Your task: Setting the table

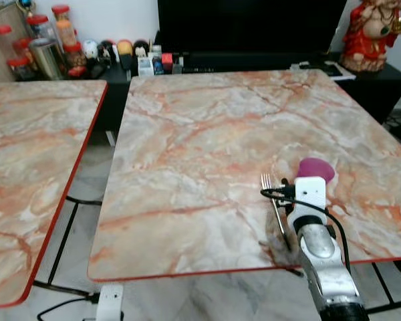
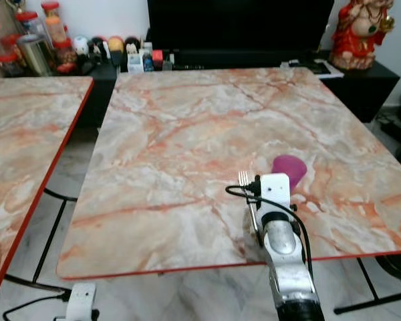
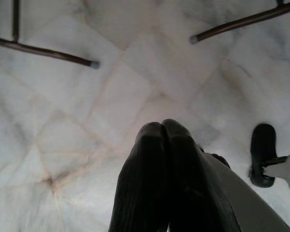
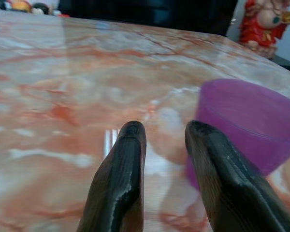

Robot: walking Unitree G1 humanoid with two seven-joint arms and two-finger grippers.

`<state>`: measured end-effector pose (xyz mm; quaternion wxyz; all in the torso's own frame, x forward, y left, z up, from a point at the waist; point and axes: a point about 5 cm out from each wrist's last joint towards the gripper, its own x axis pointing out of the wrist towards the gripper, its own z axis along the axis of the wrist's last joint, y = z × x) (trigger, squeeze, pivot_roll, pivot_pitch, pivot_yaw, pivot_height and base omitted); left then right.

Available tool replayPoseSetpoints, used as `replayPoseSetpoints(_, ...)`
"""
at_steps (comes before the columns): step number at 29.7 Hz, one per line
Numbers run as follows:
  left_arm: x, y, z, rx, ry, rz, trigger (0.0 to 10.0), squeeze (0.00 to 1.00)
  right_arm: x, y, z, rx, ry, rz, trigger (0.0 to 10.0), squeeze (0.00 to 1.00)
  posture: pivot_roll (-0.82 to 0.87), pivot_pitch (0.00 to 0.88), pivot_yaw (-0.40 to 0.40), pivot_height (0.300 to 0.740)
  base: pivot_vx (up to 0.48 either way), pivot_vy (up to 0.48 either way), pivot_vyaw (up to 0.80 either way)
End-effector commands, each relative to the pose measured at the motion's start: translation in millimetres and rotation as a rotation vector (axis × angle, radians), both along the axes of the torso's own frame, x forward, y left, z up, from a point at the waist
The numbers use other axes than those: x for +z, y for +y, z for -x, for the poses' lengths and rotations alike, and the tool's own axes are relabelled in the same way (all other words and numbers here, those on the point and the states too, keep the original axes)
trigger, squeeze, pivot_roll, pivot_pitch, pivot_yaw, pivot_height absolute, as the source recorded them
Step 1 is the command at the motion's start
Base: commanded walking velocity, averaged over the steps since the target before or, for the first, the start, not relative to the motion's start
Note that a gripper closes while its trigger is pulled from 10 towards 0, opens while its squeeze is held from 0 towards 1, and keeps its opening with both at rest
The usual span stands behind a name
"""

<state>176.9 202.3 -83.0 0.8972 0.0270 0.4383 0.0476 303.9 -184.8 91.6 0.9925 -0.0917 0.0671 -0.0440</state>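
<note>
The right end effector is out over the near right part of the marble table, low above its surface. In the right wrist view its two fingers stand a narrow gap apart with bare tabletop showing between them; nothing is seen held at the tips. A fork lies on the table just beside the right wrist, on its left side. Its tines point away from the robot and its handle runs back toward the near edge, so its long axis is roughly in line with the forearm. The lower handle is in view beside the arm, and whether the arm touches it cannot be told. A purple cup stands just beyond the end effector and slightly to its right, near the right finger; contact cannot be confirmed. In the head views the wrist housing covers only part of the cup. The left end effector hangs idle over the tiled floor, fingers pressed together and empty. A second table stands well apart to the left. Judgement: fork and cup are both already on the table, and the right arm is much the nearer to each. Any next grasp turns on the fork lying alongside and behind the fingertips, not ahead of them, while the cup sits ahead.
</note>
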Motion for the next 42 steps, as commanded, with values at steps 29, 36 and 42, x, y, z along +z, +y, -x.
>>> replayPoseSetpoints(29,-4.1,-0.3,7.3,-0.019,0.048,0.011,10.0,0.00,-5.3,2.5,3.5,0.029,0.211,-0.050,10.0,0.00,-0.11,0.061,0.007,0.740,0.000,0.000,0.00)
replayPoseSetpoints(36,-4.6,-1.9,7.4,-0.024,0.055,0.022,10.0,0.00,-9.9,5.9,5.5,0.009,0.241,-0.053,10.0,0.00,-0.11,0.061,0.005,0.740,0.000,0.000,0.00)
replayPoseSetpoints(42,-4.8,-2.3,7.6,-0.026,0.057,0.023,10.0,0.00,-9.7,6.3,5.2,-0.004,0.243,-0.057,10.0,0.00,-0.11,0.061,0.005,0.740,0.000,0.000,0.00)
